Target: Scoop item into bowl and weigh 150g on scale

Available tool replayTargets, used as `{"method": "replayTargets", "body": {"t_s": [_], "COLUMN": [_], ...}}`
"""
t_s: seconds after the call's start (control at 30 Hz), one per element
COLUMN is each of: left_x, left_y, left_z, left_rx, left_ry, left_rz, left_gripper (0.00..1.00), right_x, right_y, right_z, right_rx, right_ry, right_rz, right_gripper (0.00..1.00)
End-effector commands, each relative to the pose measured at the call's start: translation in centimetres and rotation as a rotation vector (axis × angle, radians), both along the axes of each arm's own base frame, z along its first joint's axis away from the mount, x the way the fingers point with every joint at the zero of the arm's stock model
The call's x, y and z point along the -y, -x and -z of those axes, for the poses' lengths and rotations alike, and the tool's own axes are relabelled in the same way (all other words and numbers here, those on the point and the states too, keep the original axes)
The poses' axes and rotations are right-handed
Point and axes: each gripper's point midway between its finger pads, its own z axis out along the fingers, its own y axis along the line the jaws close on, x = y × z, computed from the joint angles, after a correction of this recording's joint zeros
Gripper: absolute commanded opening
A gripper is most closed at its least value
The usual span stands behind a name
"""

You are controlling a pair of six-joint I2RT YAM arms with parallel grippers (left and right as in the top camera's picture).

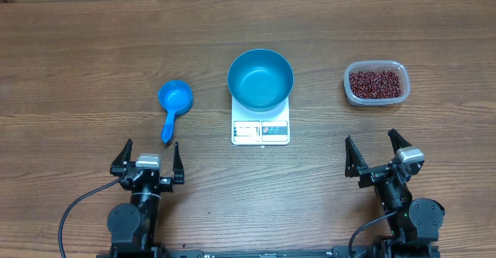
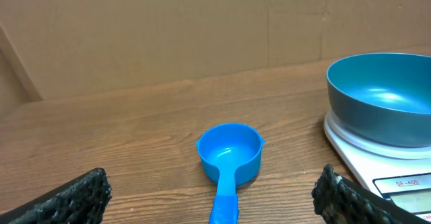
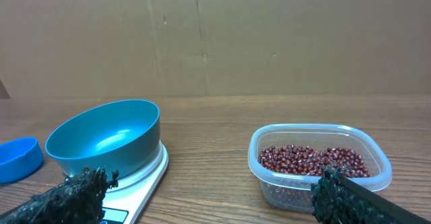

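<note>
Scooping is not yet begun: the empty bowl (image 1: pixel 260 78) is seated on the scale (image 1: pixel 260 131) at centre, the beans (image 1: pixel 376 83) are left in the tub (image 1: pixel 349 92) at far right, and the scoop (image 1: pixel 173 105) lies at left. The left tool (image 1: pixel 152 153) and right tool (image 1: pixel 371 145) are spread wide, nothing held; next, the scoop's handle should be grasped.

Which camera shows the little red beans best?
The right wrist view: the beans look big enough to tell single ones apart, inside the clear tub. The overhead view shows them all from above, but tiny. The left wrist view shows no beans at all.
</note>
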Motion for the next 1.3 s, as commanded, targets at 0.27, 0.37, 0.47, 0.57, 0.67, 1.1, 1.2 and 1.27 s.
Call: {"method": "replayTargets", "body": {"t_s": [0.27, 0.37, 0.47, 0.57, 0.67, 1.1, 1.2, 1.27], "left_x": [-0.3, -0.4, -0.4, -0.4, -0.4, -0.1, -0.1, -0.2], "left_y": [0.0, 0.0, 0.0, 0.0, 0.0, 2.3, 2.7, 2.6], "left_z": [0.0, -0.1, -0.7, -1.4, -2.3, -10.9, -13.0, -14.2], "left_rx": [0.005, 0.010, 0.032, 0.061, 0.097, 0.192, 0.198, 0.190], "left_ry": [-0.004, -0.004, -0.004, -0.003, -0.003, -0.035, -0.074, -0.085], "left_rz": [-0.017, -0.021, -0.020, -0.020, -0.019, -0.008, -0.008, -0.009], "left_gripper": [0.99, 0.99, 1.00, 1.00, 1.00, 1.00, 1.00, 1.00], "right_x": [0.0, 0.0, 0.0, 0.0, 0.0, 0.0, 0.0, 0.0], "right_y": [0.0, 0.0, 0.0, 0.0, 0.0, 0.0, 0.0, 0.0], "right_z": [0.2, 0.2, 0.2, 0.2, 0.2, 0.2, 0.2, 0.2], "right_rx": [0.006, 0.006, 0.006, 0.006, 0.006, 0.006, 0.006, 0.006], "right_ry": [0.005, 0.005, 0.005, 0.005, 0.005, 0.005, 0.005, 0.005], "right_rz": [0.000, 0.000, 0.000, 0.000, 0.000, 0.000, 0.000, 0.000], "right_gripper": [1.00, 1.00, 1.00, 1.00, 1.00, 1.00, 1.00, 1.00]}}
